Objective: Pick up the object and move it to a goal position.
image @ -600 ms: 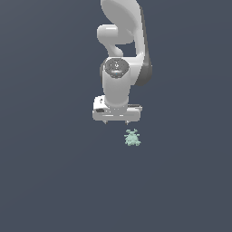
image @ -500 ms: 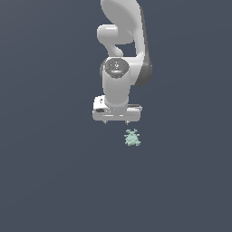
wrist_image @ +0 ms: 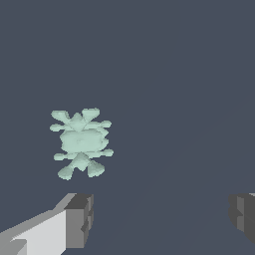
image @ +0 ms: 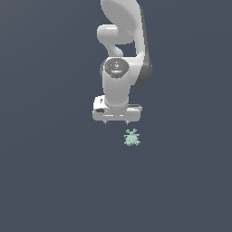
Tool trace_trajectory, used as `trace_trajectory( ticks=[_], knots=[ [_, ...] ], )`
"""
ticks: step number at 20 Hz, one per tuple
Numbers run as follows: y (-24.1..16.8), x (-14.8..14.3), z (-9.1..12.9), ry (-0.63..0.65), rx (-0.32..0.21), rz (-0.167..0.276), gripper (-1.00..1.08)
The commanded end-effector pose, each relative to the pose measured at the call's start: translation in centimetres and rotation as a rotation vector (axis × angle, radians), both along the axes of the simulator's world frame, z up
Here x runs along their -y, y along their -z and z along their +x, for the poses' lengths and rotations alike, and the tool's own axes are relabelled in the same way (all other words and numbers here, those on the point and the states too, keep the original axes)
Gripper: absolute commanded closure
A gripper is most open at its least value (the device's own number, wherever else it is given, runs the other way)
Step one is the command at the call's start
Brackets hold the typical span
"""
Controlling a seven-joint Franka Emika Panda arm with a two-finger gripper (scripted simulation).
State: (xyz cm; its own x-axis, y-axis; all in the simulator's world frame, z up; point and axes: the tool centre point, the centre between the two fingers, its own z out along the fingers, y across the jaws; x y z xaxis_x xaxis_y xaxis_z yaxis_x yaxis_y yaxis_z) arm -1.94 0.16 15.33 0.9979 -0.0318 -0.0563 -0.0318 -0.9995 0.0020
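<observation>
The object [image: 132, 137] is a small pale mint-green lumpy thing with short protrusions, lying on the dark grey floor. In the exterior view my white gripper [image: 116, 122] hangs just above it and slightly toward that view's left. In the wrist view the object [wrist_image: 80, 142] lies ahead of the fingers, off to one side and outside the gap. One grey fingertip [wrist_image: 78, 219] shows fully and the other only at the frame's edge. The gripper [wrist_image: 162, 216] is open, with nothing between the fingers.
A plain dark grey floor [image: 54, 181] fills both views. The white arm [image: 120, 54] rises from the gripper toward the exterior view's upper edge.
</observation>
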Motion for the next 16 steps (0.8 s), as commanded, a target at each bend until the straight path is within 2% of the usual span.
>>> trace_trajectory(
  ticks=[1, 8, 16],
  knots=[
    [0.1, -0.1, 0.0, -0.001, -0.002, 0.002, -0.92],
    [0.6, -1.6, -0.4, -0.016, -0.027, 0.031, -0.92],
    [1.3, -2.3, 0.1, -0.024, -0.016, 0.025, -0.92]
  ],
)
